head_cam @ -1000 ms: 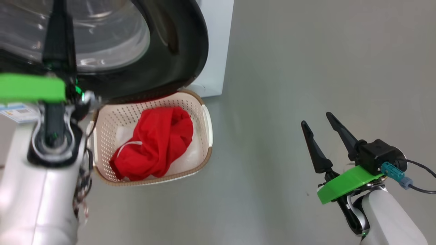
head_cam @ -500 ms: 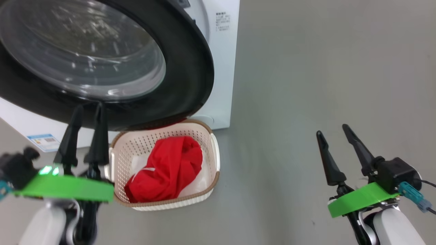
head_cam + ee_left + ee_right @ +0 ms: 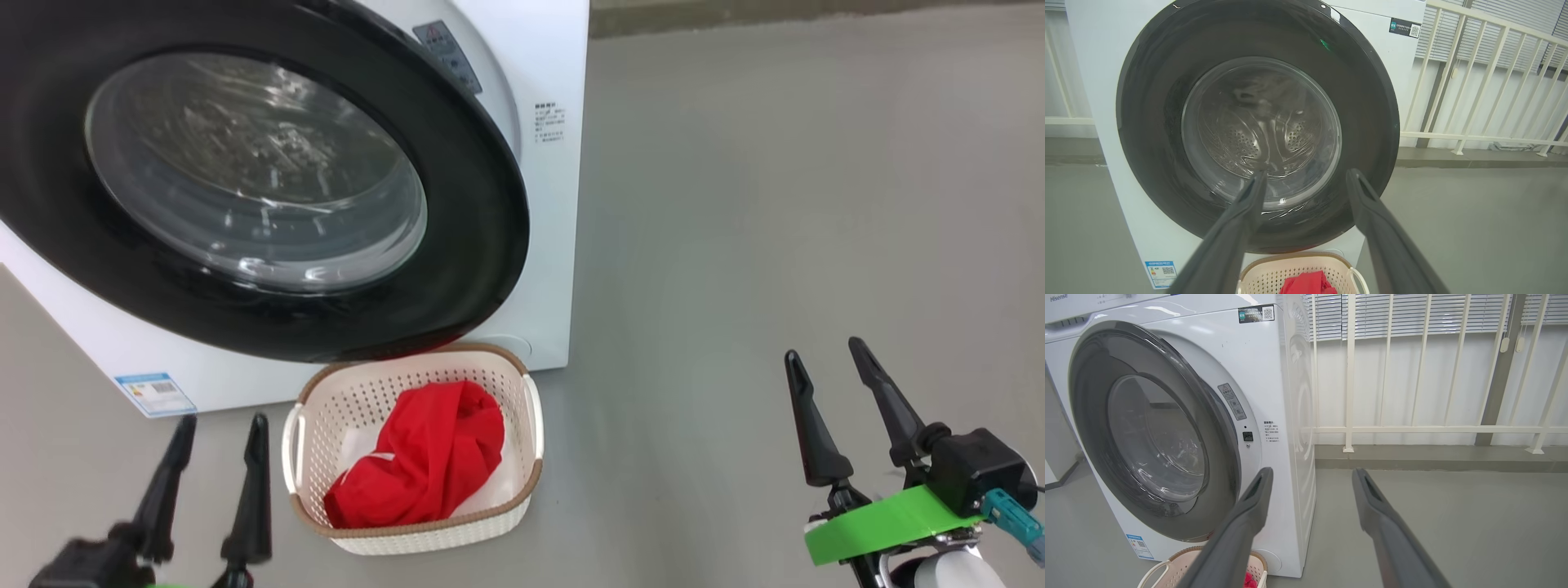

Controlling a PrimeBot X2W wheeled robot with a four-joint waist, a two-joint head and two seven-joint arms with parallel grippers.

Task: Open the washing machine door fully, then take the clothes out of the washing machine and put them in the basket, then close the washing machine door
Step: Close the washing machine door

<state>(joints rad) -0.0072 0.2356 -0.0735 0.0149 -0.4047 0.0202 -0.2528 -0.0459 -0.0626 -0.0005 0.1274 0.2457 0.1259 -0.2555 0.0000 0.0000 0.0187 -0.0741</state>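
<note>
Retreat: left end effector (image 3: 222, 423), fingers spread and empty, has dropped back from the door (image 3: 478, 245) and hangs low, just left of the basket (image 3: 532, 408). A second ago that arm was up against the door. Right end effector (image 3: 823, 351), also spread and empty, sits well to the right over the floor (image 3: 775, 204), much as before. The head view has tilted up, so the whole-frame shift is no move of the things.

Door still stands off the washer (image 3: 563, 212), ajar. Clothes (image 3: 433, 457) lie in the basket, on the floor just below the door. Closing step is not done.

Count: two end effectors, one door, one washer, one basket, one blue label (image 3: 155, 394), one red heap, garment number unclear.
</note>
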